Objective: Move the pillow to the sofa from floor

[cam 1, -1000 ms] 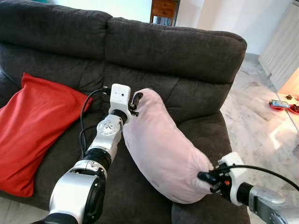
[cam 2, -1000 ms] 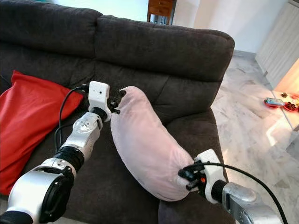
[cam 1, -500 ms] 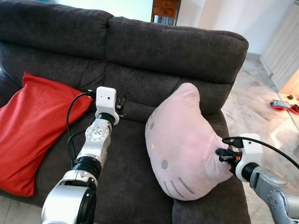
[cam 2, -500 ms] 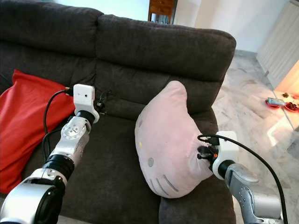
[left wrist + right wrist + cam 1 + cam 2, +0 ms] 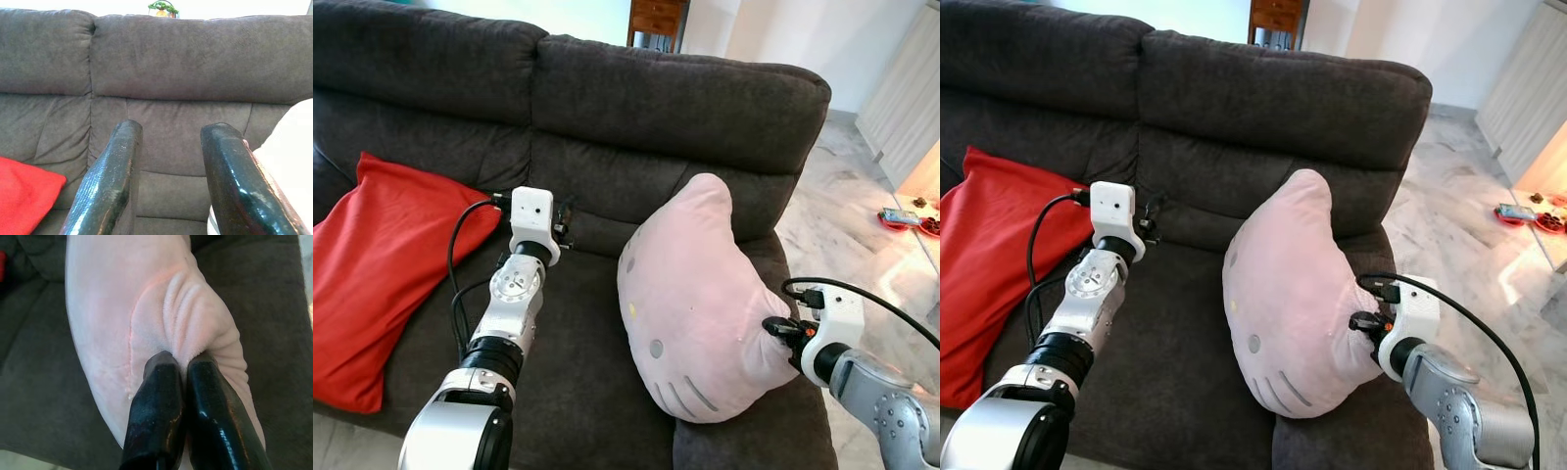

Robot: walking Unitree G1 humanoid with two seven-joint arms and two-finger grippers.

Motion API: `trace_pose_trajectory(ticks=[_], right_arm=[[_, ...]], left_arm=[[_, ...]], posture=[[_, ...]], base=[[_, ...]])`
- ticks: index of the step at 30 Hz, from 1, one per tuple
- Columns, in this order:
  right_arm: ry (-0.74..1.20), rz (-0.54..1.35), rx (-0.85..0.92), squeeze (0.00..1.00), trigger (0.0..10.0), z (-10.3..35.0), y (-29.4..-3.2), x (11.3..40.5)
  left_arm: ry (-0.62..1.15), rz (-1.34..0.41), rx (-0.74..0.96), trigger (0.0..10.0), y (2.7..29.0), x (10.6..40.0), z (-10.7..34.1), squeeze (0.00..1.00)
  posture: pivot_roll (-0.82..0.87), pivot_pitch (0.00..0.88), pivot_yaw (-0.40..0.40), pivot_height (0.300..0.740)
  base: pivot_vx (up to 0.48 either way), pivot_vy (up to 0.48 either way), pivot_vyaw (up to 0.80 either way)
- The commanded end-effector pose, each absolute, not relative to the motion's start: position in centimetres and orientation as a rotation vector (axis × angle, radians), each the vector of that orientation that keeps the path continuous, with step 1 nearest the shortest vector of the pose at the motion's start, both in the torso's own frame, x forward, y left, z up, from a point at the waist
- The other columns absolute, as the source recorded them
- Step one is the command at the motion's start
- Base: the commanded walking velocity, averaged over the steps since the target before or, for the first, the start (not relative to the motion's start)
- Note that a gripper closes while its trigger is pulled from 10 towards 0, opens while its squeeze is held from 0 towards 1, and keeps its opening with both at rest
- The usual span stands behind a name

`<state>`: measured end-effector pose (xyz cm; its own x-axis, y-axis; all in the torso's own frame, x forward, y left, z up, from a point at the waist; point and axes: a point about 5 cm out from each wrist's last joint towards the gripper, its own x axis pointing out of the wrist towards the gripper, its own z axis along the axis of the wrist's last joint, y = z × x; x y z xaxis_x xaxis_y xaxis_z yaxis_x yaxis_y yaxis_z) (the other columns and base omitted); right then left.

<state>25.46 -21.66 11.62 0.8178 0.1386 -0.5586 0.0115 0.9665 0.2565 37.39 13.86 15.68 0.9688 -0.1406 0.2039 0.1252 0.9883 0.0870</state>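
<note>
Right end effector point(image 5: 178, 364) pinches a fold of the pink pillow point(image 5: 700, 304) between closed fingers, propping it upright on the sofa point(image 5: 607, 108) seat against the backrest. Left end effector point(image 5: 168, 147) hangs open and empty beside the pillow, having nothing to steady.

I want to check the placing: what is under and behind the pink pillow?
The pink pillow stands on the dark sofa seat, its top leaning on the backrest. The right tool pinches its edge. The seat beneath it is covered.

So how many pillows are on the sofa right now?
2: the red pillow on the left seat, and the pink pillow on the right seat, pinched by the right gripper.
</note>
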Motion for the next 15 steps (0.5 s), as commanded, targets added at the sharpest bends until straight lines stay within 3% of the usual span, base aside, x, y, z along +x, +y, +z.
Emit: trace_pose_trajectory(ticks=[1, 9, 15], right_arm=[[0.485, 0.047, 0.245, 0.0, 10.0, 14.5, -22.3, 26.0], [0.353, 0.154, 0.39, 0.0, 10.0, 18.7, -18.9, 27.7], [0.431, 0.136, 0.389, 0.0, 10.0, 16.5, -19.1, 26.8]], left_arm=[[-0.199, -0.147, 0.098, 10.0, 13.5, 37.3, 15.5, 0.0], [-0.199, -0.143, 0.093, 10.0, 13.2, 37.0, 15.4, 0.0], [-0.195, -0.142, 0.092, 10.0, 13.2, 37.0, 15.3, 0.0]], posture=[[-0.04, 0.0, -0.121, 0.74], [-0.04, 0.0, -0.127, 0.74], [-0.04, 0.0, -0.134, 0.74]], base=[[0.0, 0.0, 0.0], [0.0, 0.0, 0.0], [0.0, 0.0, 0.0]])
